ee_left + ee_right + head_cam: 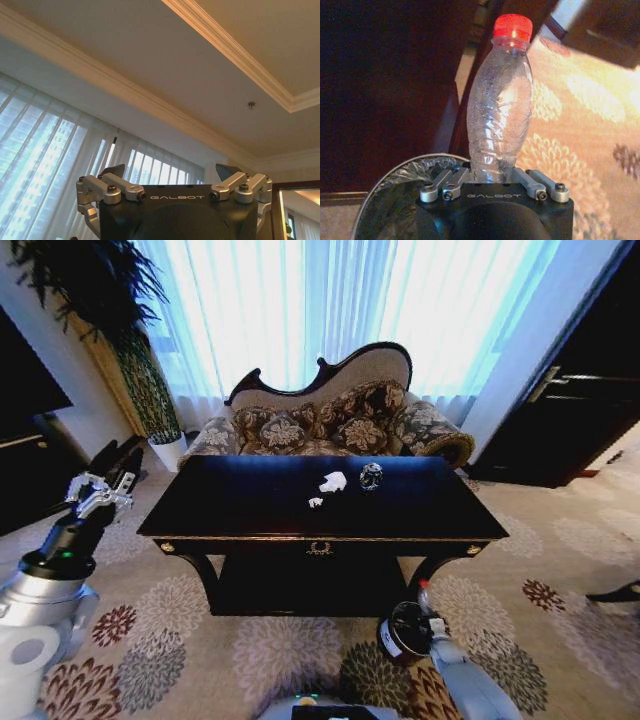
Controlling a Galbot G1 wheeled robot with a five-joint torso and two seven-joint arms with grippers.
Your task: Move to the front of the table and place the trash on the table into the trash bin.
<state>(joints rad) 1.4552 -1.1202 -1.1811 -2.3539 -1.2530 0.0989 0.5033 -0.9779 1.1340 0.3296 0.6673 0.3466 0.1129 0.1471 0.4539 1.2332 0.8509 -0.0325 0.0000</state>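
The right claw (492, 182) is clamped low on the clear plastic bottle (499, 107), light, crushable and slick, above the trash bin (405, 632) at five o'clock below the counter (250, 502), while the raised left claw (172, 177) stands apart at nine o'clock.

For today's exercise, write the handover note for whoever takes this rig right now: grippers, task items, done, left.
Right gripper: shut on the clear plastic bottle with red cap, low beside the small black cylindrical trash bin, not yet dropped.
Left gripper: open, empty, raised left of the dark glossy wooden table.
Still on the table: white wadded paper bits and dark silvery ball.
Left: drop bottle, bin those.
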